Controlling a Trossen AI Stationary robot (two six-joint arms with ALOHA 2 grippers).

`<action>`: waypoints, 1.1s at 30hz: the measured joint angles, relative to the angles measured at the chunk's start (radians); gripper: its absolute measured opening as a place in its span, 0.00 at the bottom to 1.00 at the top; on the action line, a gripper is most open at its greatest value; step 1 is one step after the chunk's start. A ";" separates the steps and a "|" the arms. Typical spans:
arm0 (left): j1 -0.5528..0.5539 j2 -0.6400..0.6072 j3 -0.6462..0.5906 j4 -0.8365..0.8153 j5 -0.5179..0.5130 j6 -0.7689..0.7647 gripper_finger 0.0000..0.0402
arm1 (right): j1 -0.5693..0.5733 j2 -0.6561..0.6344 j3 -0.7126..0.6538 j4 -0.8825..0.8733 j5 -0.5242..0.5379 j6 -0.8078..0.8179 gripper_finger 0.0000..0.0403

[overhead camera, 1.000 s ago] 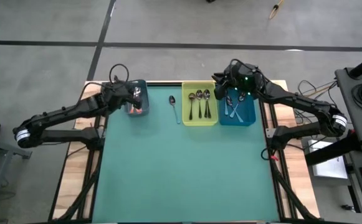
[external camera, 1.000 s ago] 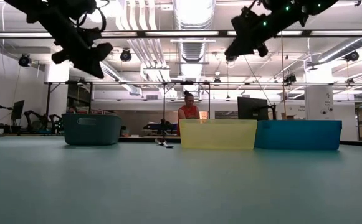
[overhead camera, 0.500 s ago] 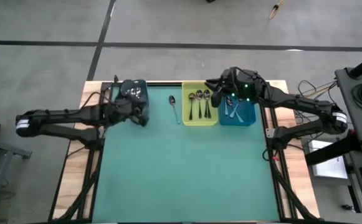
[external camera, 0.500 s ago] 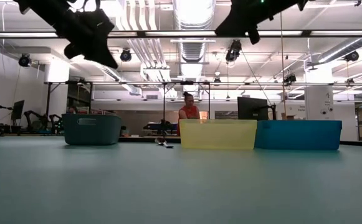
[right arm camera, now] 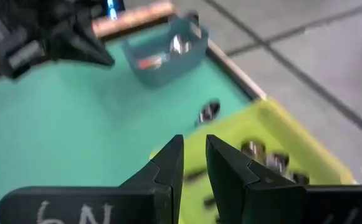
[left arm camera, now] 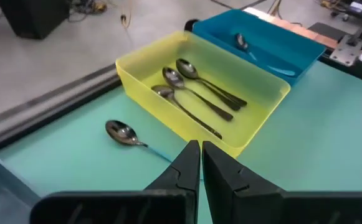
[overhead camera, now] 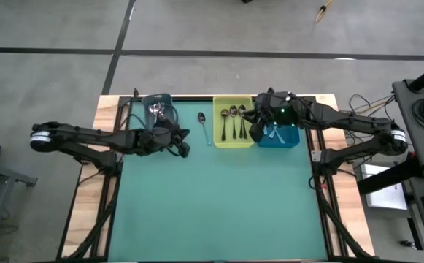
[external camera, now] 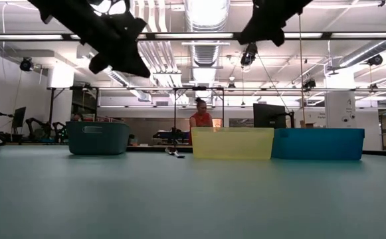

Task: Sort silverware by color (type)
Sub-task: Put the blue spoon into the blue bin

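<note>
One spoon (overhead camera: pixel 204 126) with a pale blue handle lies flat on the green mat between the grey-teal bin (overhead camera: pixel 158 109) and the yellow bin (overhead camera: pixel 233 139); its bowl (left arm camera: pixel 121 132) shows in the left wrist view. Four dark-handled spoons (left arm camera: pixel 196 87) lie in the yellow bin. Pale-handled spoons (overhead camera: pixel 273 131) lie in the blue bin (overhead camera: pixel 288 139), and orange-handled ones (right arm camera: pixel 149 63) in the grey-teal bin. My left gripper (overhead camera: pixel 184 148) hangs shut above the mat, near and left of the lone spoon. My right gripper (overhead camera: pixel 256 132), narrowly open, hovers over the wall between the yellow and blue bins.
The three bins stand in a row along the table's far edge. The green mat (overhead camera: pixel 219 204) stretches bare toward the near edge. In the low view a person (external camera: pixel 201 119) sits in the room beyond the table.
My left gripper has swung from above the grey-teal bin toward the table's near edge and right, nearing the lone spoon. My right gripper has moved from the blue bin's far end toward the near edge and slightly left. The spoons have stayed put.
</note>
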 joint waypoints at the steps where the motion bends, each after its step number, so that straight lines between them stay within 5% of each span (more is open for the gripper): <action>1: 0.000 0.018 0.004 0.001 0.000 -0.015 0.00 | 0.004 0.000 0.000 -0.030 0.000 0.006 0.15; 11: 0.000 0.233 0.124 -0.009 -0.007 -0.102 0.00 | 0.010 0.000 -0.075 -0.250 0.013 0.053 0.15; 22: 0.020 0.371 0.263 -0.107 -0.067 -0.048 0.00 | 0.010 -0.001 -0.203 -0.261 0.052 -0.034 0.15; 33: 0.156 0.378 0.291 -0.117 0.203 0.323 0.00 | 0.007 -0.002 -0.206 -0.176 0.068 -0.251 0.15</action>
